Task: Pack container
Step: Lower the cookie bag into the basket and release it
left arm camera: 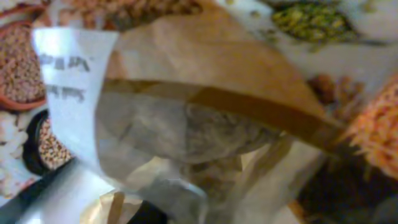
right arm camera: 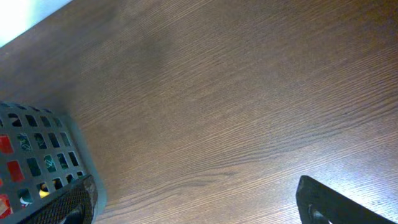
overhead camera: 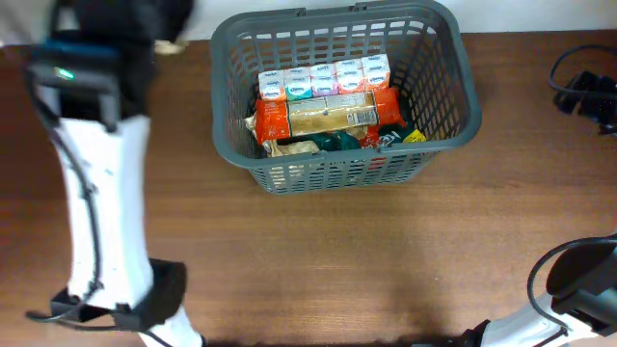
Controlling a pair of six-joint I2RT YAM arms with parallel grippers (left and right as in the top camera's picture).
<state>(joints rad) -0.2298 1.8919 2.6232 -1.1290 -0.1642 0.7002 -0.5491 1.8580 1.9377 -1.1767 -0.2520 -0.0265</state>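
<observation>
The dark grey basket [overhead camera: 465,72] stands at the back middle of the table. It holds a row of small white cartons [overhead camera: 326,79], an orange packet [overhead camera: 275,118], a beige packet [overhead camera: 333,118] and green packets. My left arm reaches to the far left corner, blurred. In the left wrist view a brown paper packet [left arm camera: 205,118] with a clear window fills the frame, close to the camera, and my left gripper seems shut on it; the fingers are mostly hidden. My right gripper [right arm camera: 205,208] is open and empty, high over the bare table. The basket's corner [right arm camera: 37,155] is to its left.
Printed pictures of nuts and grains [left arm camera: 311,22] lie behind the brown packet. Black cables [overhead camera: 586,92] lie at the table's right edge. The left arm's white link [overhead camera: 101,212] crosses the left side of the table. The right arm's base [overhead camera: 578,284] is at the front right.
</observation>
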